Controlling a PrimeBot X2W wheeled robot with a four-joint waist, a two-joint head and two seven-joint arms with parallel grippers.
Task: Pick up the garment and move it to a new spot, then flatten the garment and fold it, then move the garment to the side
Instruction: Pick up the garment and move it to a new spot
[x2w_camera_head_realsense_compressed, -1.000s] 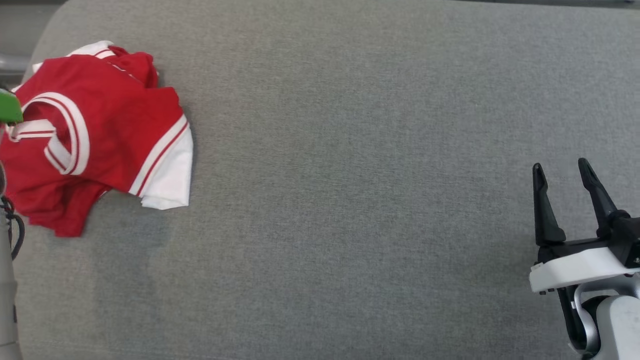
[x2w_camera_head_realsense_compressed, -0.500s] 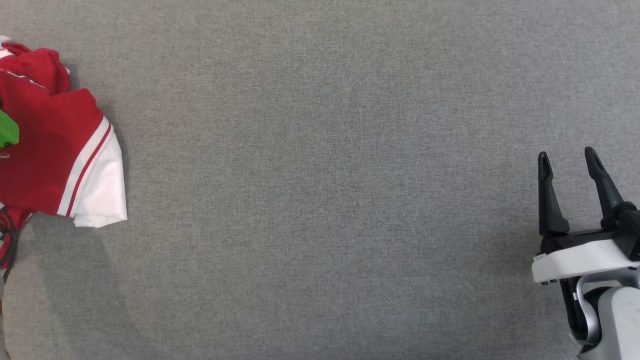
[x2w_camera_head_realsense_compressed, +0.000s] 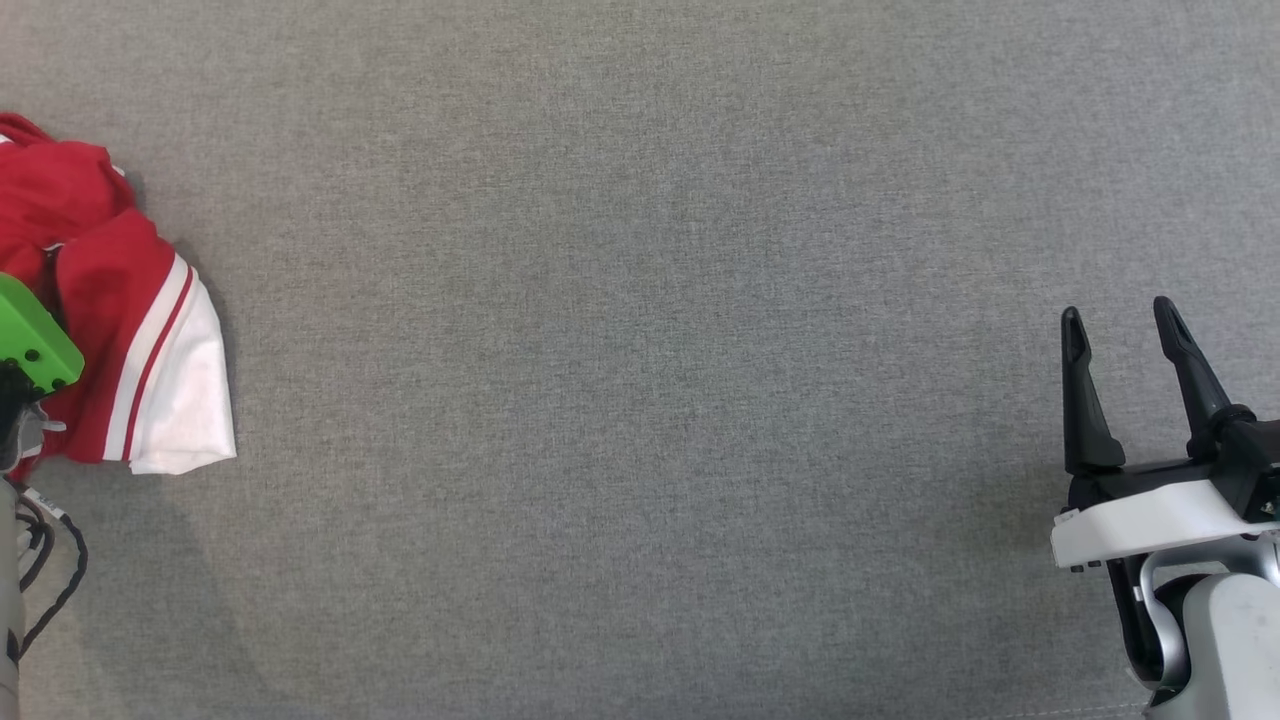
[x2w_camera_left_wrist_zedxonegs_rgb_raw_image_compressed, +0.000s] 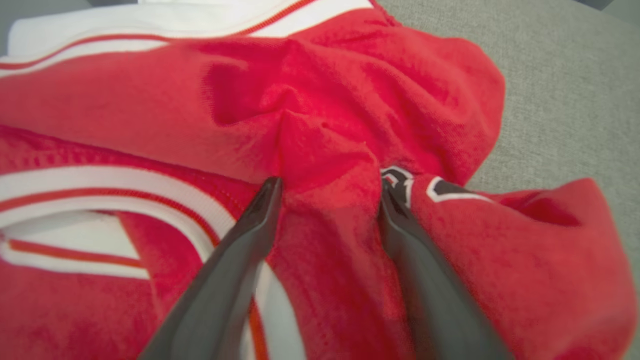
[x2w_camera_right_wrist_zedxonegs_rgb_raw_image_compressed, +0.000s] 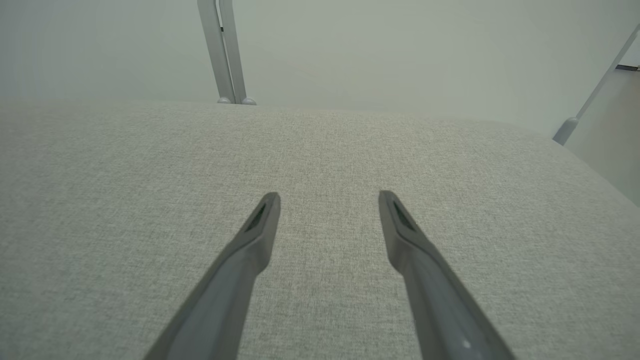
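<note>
The crumpled red jersey with white bands and thin red stripes (x2w_camera_left_wrist_zedxonegs_rgb_raw_image_compressed: 350, 90) lay in a heap directly under the left pincer (x2w_camera_left_wrist_zedxonegs_rgb_raw_image_compressed: 327, 187). That pincer's two long dark fingers stood wide apart with their tips pressed onto the cloth. A raised ridge of red fabric sat between them, straddled but not clamped. Left of the pincer's left finger curved the white-banded neckline. Just right of its right fingertip showed a small patch of black-and-white lettering (x2w_camera_left_wrist_zedxonegs_rgb_raw_image_compressed: 425, 187). Beyond the tips, a white striped edge ran crosswise.

In the head view the visible part of the garment stretched lengthwise along the left edge. Its white-cuffed sleeve (x2w_camera_head_realsense_compressed: 180, 400) pointed down and to the right, towards the robot's side. A bright green plastic cover (x2w_camera_head_realsense_compressed: 30, 345) on the left arm overlapped the heap.

The right pincer (x2w_camera_head_realsense_compressed: 1118, 312) hovered well apart from the jersey, far across the plain grey woven fabric surface (x2w_camera_head_realsense_compressed: 640, 350). Its fingers were spread fully and held nothing, with only bare grey cloth between them. Beyond that pincer a pale metal pole (x2w_camera_right_wrist_zedxonegs_rgb_raw_image_compressed: 222, 50) rose past the surface's far edge.
</note>
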